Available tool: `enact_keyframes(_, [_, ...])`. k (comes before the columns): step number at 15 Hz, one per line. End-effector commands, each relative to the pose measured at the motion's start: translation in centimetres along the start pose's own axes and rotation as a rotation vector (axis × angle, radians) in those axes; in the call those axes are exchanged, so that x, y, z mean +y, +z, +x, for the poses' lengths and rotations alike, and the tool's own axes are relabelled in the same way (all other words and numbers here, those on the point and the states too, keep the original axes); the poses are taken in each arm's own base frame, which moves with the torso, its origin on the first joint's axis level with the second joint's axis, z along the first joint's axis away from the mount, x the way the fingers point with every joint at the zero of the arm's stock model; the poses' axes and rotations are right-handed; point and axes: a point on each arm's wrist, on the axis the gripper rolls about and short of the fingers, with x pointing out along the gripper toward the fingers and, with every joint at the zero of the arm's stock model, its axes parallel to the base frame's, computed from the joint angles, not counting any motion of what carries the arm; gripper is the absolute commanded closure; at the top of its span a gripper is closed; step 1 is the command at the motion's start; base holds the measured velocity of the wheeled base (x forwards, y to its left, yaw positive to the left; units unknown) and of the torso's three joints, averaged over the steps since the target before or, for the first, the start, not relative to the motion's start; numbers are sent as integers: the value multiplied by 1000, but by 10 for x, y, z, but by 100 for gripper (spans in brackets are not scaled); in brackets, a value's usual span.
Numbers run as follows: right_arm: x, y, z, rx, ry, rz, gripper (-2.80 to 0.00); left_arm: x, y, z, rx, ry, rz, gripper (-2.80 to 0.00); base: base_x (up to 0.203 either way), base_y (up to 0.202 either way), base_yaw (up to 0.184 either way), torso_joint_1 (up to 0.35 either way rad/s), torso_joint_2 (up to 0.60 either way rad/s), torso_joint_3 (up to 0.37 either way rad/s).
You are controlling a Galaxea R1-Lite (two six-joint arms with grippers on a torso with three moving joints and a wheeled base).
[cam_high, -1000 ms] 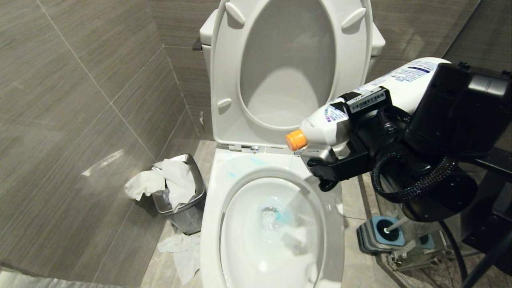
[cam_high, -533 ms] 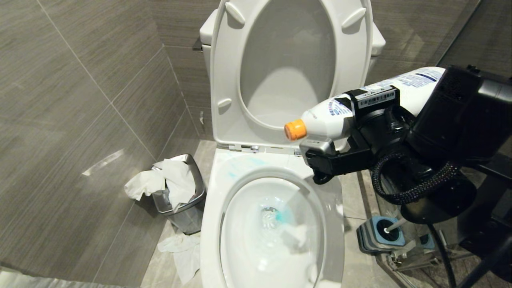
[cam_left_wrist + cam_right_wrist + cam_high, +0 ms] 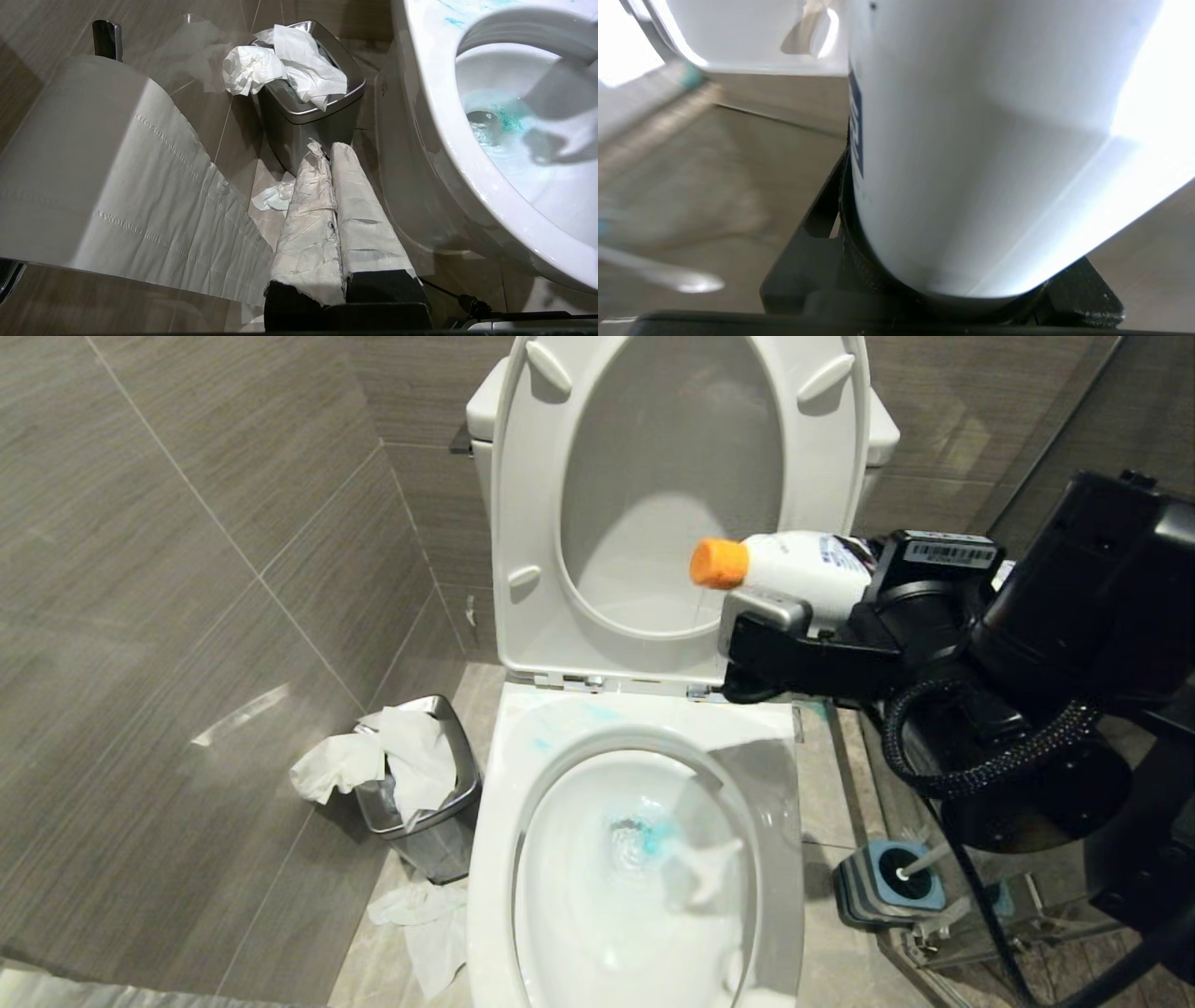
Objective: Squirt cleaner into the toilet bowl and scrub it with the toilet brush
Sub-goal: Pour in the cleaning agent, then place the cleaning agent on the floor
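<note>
My right gripper [image 3: 786, 605] is shut on a white cleaner bottle [image 3: 805, 569] with an orange cap [image 3: 719, 563]. The bottle lies about level, cap pointing left, in front of the raised seat and above the back right of the toilet bowl [image 3: 495, 859]. The same bottle [image 3: 971, 140] fills the right wrist view. Turquoise cleaner [image 3: 658, 840] tints the water, and pale streaks [image 3: 597, 711] mark the back rim. The toilet brush [image 3: 922, 861] stands in its grey-and-blue holder [image 3: 864, 896] on the floor to the right. My left gripper [image 3: 327, 149] hangs shut and empty beside the bowl.
A steel bin [image 3: 439, 840] stuffed with tissue stands left of the toilet, with more tissue [image 3: 425, 924] on the floor. The seat and lid [image 3: 523, 523] stand upright. A toilet paper roll [image 3: 93, 163] hangs near my left gripper. Tiled walls close in at the left and back.
My right wrist has rolled and lifted. The bottle went from tilted nozzle-down over the rim to about level and higher. The blue patch in the water has spread.
</note>
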Motion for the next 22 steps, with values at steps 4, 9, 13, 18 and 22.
enact_keyframes(4, [-19,-4,0,146,-45,319,0,0,0,0,2,-1,1,0,0,0,0,0,0,0])
enact_keyframes(9, [-57,-21,31,308,-159,473,0,0,0,0,2,-1,0,0,0,0,0,0,0,0])
enact_keyframes(13, [-79,-54,49,413,-232,492,0,0,0,0,2,-1,0,0,0,0,0,0,0,0])
enact_keyframes(18, [-97,-72,44,436,-287,567,0,0,0,0,2,-1,0,0,0,0,0,0,0,0])
enact_keyframes(22, [-93,-83,55,498,-274,500,0,0,0,0,2,-1,0,0,0,0,0,0,0,0])
